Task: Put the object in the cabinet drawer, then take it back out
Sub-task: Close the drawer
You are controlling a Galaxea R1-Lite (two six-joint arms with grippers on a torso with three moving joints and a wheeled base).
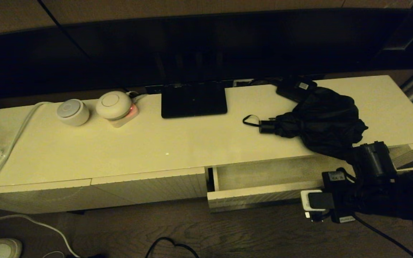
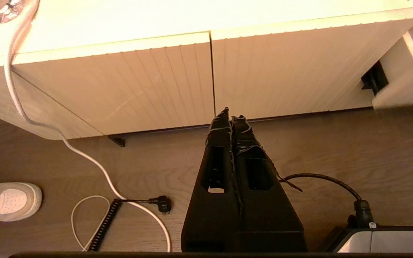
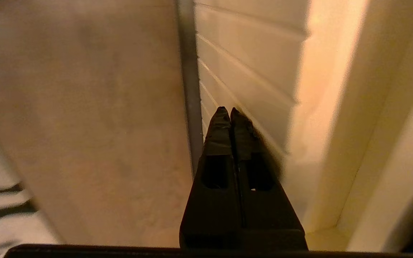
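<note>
Lying on the cream cabinet top toward its right end, black folding umbrella with bunched fabric spilling to the front edge, short handle pointing left and thin wrist loop trailing from it; not inside the drawer. Directly below and in front, cabinet drawer pulled partly out, ribbed front facing forward, pale interior floor exposed and holding nothing visible. Reaching over the drawer's right portion, right arm, its wrist housing just below the umbrella's hanging fabric; right gripper with both fingers pressed together, clamping nothing, tips poised beside a ribbed cream panel and a dark vertical gap, smooth pale surface to the other side. Parked low in front of the cabinet, out of the head view, left gripper, fingers likewise closed and holding nothing, tips aimed at the seam between two narrower ribbed fronts above the wooden floor. Elsewhere on the top: flat black stand at centre rear, small black box with white label behind the umbrella and touching its fabric, two round white devices at left, the right-hand one seated on a base showing a red glow. Running from the top down over the left front to the floor, white cable; beside it on the floor, a white shoe.
</note>
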